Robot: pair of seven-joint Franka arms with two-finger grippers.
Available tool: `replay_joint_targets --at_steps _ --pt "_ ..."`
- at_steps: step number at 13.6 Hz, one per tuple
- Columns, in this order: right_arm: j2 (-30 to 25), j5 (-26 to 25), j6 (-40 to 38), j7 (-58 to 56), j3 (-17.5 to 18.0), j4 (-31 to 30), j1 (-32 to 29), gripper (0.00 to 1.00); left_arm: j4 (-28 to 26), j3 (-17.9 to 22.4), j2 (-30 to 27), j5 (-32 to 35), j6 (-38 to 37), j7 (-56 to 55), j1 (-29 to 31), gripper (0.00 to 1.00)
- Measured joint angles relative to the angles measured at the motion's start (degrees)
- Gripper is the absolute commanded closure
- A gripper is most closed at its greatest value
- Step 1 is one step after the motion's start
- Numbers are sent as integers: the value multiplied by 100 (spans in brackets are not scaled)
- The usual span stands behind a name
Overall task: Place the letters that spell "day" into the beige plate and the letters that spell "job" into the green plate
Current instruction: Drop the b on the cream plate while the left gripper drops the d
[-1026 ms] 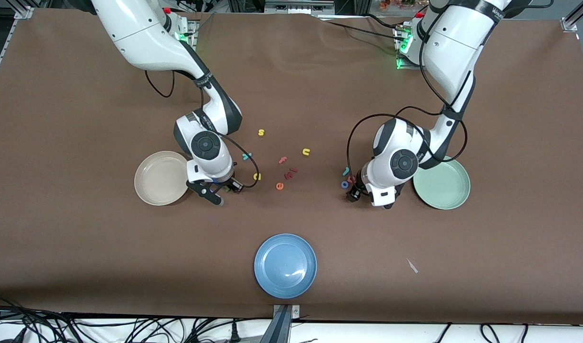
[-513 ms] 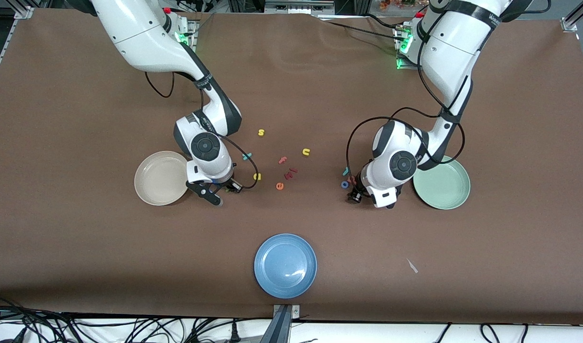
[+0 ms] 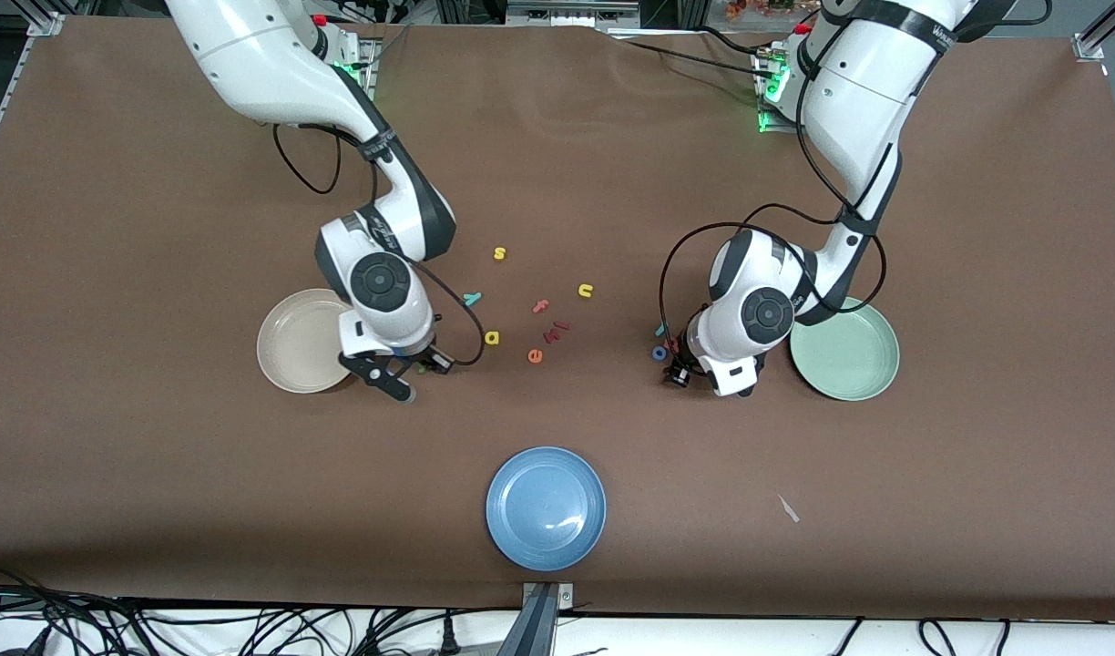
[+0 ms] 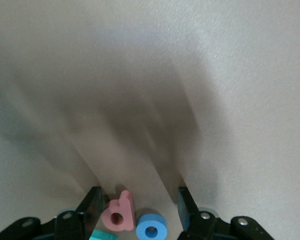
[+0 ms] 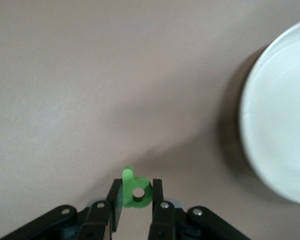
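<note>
Green d (image 5: 135, 194) is pinched in the right gripper (image 5: 136, 197), arm bent down just beside the beige plate (image 3: 307, 340). Left gripper (image 4: 139, 209) hangs spread around the pink b (image 4: 119, 216) and blue o (image 4: 150, 227) near the green plate (image 3: 844, 350).

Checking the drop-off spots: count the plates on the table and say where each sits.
3. The beige plate lies beside the right gripper, the green plate beside the left arm's wrist, and the blue plate nearest the front camera. None looks hidden.
</note>
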Motion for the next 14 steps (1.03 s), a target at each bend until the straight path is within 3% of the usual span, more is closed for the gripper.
replay_joint_targets --at_steps 2,3,5,7,8,9,10,11,14 --pt "-273 39 -530 -688 -212 16 -127 75 24 1 0 0 -186 -25 -40 33" --pt "-372 130 -720 -1051 -306 -12 -252 75 24 0 0 0 -248 -38 -68 39" --pt "-486 315 -778 -1705 -519 -264 -503 75 25 0 1 0 -283 -80 -112 65" --pt "-492 368 -295 -2065 -737 -764 -603 74 26 -1 -2 0 -304 -88 -123 92" --pt "-495 370 186 -2130 -813 -1141 -606 73 27 0 -19 0 -395 -89 -123 100" --pt "-499 370 687 -2159 -845 -1536 -604 70 28 5 -42 0 -477 -89 -122 100" --pt "-501 370 1056 -2164 -854 -1859 -603 53 28 7 -47 0 -478 -90 -123 100" --pt "-522 369 1266 -2164 -865 -2024 -603 1 29 8 -47 0 -476 -86 -122 100" --pt "-748 370 1200 -2185 -887 -2106 -604 0 119 60 -144 76 -594 262 -42 100"
